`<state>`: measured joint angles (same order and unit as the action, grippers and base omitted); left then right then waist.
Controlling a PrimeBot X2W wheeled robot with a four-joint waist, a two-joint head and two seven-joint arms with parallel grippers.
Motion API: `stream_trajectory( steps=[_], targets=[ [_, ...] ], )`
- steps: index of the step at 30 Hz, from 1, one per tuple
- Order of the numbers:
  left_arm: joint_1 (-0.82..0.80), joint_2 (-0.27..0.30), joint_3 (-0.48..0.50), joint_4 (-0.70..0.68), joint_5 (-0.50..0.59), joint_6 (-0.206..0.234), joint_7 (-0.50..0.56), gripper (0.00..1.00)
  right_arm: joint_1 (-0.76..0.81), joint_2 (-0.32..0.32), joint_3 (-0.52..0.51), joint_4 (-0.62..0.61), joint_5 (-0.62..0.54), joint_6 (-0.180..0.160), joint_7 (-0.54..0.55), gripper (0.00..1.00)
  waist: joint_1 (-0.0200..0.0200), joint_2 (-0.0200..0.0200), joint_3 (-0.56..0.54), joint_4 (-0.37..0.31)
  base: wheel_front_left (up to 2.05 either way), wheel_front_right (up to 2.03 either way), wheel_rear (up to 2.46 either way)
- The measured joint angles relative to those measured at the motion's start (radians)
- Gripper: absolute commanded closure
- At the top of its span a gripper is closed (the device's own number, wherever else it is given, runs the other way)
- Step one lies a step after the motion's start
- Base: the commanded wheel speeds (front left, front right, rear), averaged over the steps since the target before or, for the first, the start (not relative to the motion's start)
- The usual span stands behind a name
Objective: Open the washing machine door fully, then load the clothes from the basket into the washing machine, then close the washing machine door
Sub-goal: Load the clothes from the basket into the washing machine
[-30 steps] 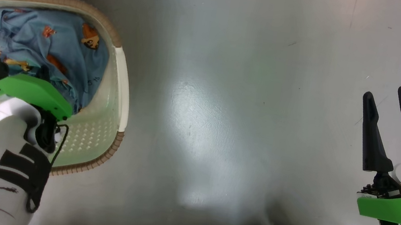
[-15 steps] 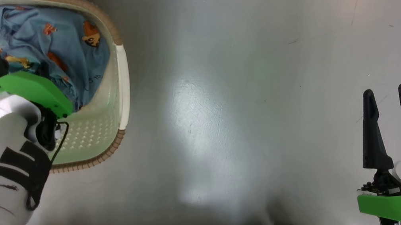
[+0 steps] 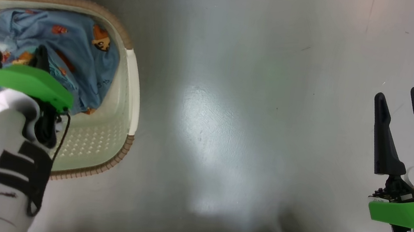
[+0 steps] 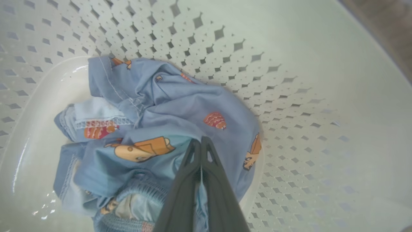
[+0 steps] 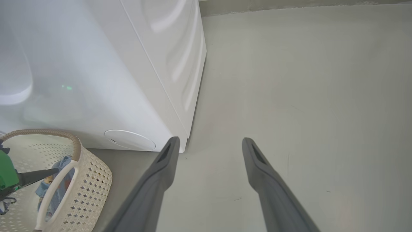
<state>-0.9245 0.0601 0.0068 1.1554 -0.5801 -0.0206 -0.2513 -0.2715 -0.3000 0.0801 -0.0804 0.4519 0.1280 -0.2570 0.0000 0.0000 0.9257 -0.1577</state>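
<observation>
Clothes (image 4: 180,109) lie in a crumpled heap on the bottom of the basket (image 4: 289,64), pushed toward one perforated wall. You can see light-blue fabric printed with orange figures, with a stitched hem turned up at the top of the heap. Your left end effector (image 4: 201,140) is down inside the basket. Its two fingers are pressed together on the heap with a sliver of blue cloth caught between them, so it is clamped on a fold of the clothes. In the head view you see that arm's green wrist housing and pale forearm reaching over the basket's brown woven-look rim and covering part of the clothes.

The basket stands on the grey floor (image 3: 232,116) just beside the washing machine (image 5: 96,64), in front of its white front panel. The round cap (image 5: 129,140) low on that panel sits near the basket's rim in the right wrist view. Your right end effector (image 3: 398,95) is well apart from all this, over bare floor on the robot's right side, its fingers spread wide with nothing between them.
</observation>
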Motion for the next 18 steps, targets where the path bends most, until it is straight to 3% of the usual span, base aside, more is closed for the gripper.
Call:
stream_trajectory(
  steps=[18],
  targets=[
    [0.105,-0.028,0.099,-0.076,0.089,-0.011,-0.002,1.0,0.0,0.0,0.01,0.013,0.0,0.0,0.0,0.0,0.0,0.0,-0.055,0.012,0.0,0.0,0.0]
  ],
)
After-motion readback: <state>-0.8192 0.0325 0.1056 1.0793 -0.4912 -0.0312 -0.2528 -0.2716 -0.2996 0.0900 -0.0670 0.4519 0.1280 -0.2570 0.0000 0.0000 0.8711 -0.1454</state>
